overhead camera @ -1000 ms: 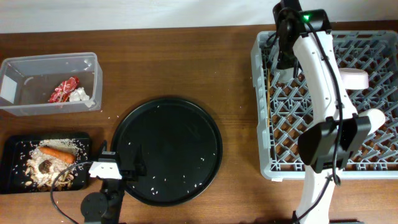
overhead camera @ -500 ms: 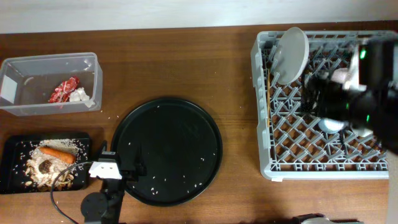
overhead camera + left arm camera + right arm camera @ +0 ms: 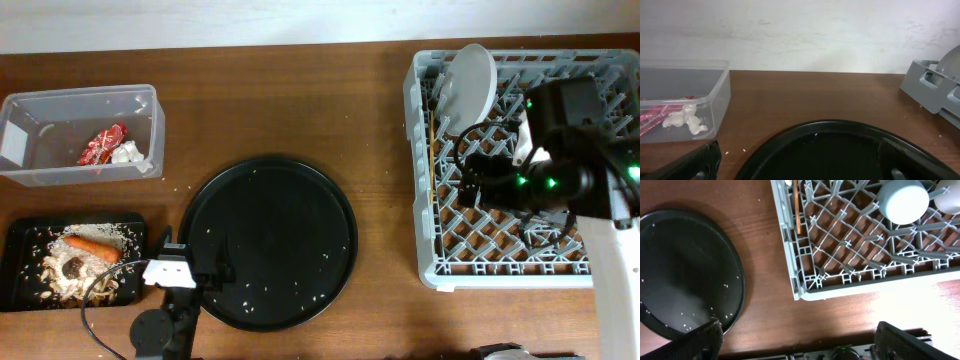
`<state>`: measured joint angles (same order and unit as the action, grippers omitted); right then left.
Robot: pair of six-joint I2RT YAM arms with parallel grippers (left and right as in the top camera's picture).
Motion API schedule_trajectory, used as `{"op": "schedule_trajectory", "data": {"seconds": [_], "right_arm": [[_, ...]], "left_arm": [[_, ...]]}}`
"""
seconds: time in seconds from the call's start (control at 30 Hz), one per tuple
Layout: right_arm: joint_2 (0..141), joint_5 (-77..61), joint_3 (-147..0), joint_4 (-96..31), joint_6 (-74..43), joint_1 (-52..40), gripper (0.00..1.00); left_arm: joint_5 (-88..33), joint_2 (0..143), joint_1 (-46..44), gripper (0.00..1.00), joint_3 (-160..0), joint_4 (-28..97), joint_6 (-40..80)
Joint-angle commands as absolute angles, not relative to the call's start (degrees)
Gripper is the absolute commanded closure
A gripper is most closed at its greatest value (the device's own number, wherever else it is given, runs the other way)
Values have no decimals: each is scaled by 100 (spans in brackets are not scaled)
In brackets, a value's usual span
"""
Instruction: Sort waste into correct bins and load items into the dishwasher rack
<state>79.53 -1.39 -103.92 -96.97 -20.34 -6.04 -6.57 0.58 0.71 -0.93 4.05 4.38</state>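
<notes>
Brown wooden table (image 3: 300, 110) under a pale wall, its right end filled by the grey dishwasher rack (image 3: 500, 272). The right gripper (image 3: 797, 330) hangs over the rack's near-left corner, fingers spread wide and empty. The left gripper (image 3: 799, 157), equally wide and empty, sits at the near-left edge of the round black tray (image 3: 268, 200), which carries only stray grains.

The clear tub (image 3: 80, 95) holds the red wrapper (image 3: 103, 143), and the flat black tray (image 3: 25, 232) the carrot (image 3: 92, 247).

The plate (image 3: 470, 85) stands on edge in the rack's far-left corner, and the light-blue cup (image 3: 902, 202) sits mouth-down. The chopstick (image 3: 796, 207) lies inside the rack's left wall, long axis front-to-back, ahead of the right gripper. I'd judge that arm the nearer.
</notes>
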Motion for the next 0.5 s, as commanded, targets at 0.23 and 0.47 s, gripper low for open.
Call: {"op": "schedule_trajectory", "data": {"seconds": [0.23, 0.47], "right_arm": [[7483, 110, -10331, -9520, -1975, -598, 1], [5041, 102, -8733, -8453, -1999, -598, 1]], "left_arm": [[-615, 30, 43, 1, -49, 410, 513], [-615, 30, 43, 1, -49, 408, 513]]}}
